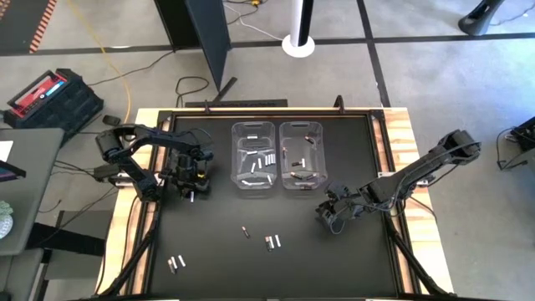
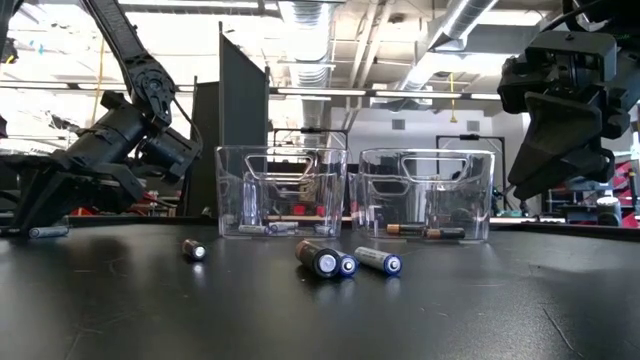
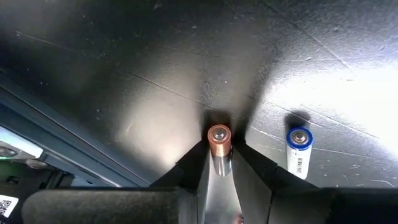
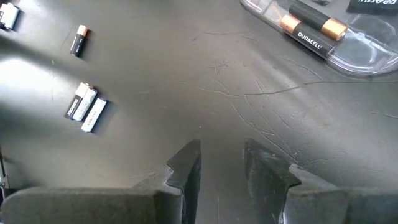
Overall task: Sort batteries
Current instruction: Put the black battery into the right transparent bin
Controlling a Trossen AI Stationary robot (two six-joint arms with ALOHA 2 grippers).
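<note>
My left gripper (image 1: 194, 194) is low over the table's left side, shut on a battery (image 3: 219, 149) with a copper-coloured end. A white battery with a blue end (image 3: 299, 152) lies just beside it. My right gripper (image 1: 328, 219) hangs open above the bare mat, near the right clear bin (image 1: 301, 155), with nothing between its fingers (image 4: 186, 162). The left clear bin (image 1: 253, 156) holds silvery batteries, and the right one holds dark copper-ended ones (image 4: 311, 28). Loose batteries (image 1: 272, 242) lie on their sides mid-table, and more lie at the near left (image 1: 175, 263). My left gripper pinches the battery between its two fingertips (image 3: 193, 165), by the sides just below its copper end (image 3: 219, 135). The fingers slant down towards the table's left and run along the battery. In the low view the battery (image 2: 48, 232) sits at table level under the fingertips.
The two bins stand side by side at the table's far middle. A single dark battery (image 1: 246, 232) lies near the loose group. A raised black frame (image 1: 401, 134) borders the black mat. A dark panel (image 1: 209, 38) stands beyond the far edge.
</note>
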